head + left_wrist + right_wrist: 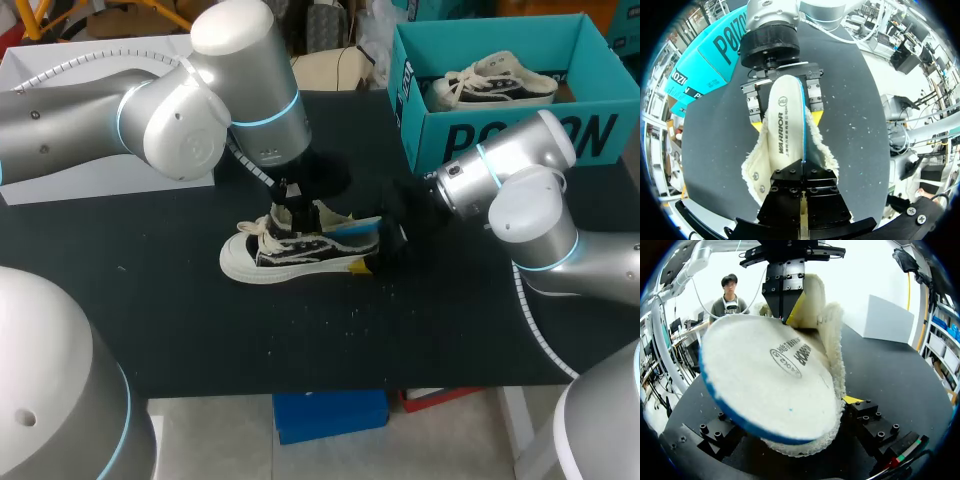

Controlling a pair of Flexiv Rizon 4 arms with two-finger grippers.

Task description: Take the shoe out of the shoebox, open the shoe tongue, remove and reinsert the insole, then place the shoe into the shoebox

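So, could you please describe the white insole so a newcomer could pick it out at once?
At the middle of the black table top, apart from the teal cardboard shoebox, a black-and-white canvas sneaker stands on its sole. The white fleecy insole with a blue edge juts out of its heel end. It is the only flat, blue-rimmed piece; the second sneaker sits inside the box.

The shoe (300, 250) before me, mid-frame in the head view, is black with a white sole, cream laces and a fleecy cream lining. Its insole (785, 125) is cream with dark print and a blue edge. The shoebox (430, 145) at upper right is teal with black lettering, and the table (200, 330) is black.
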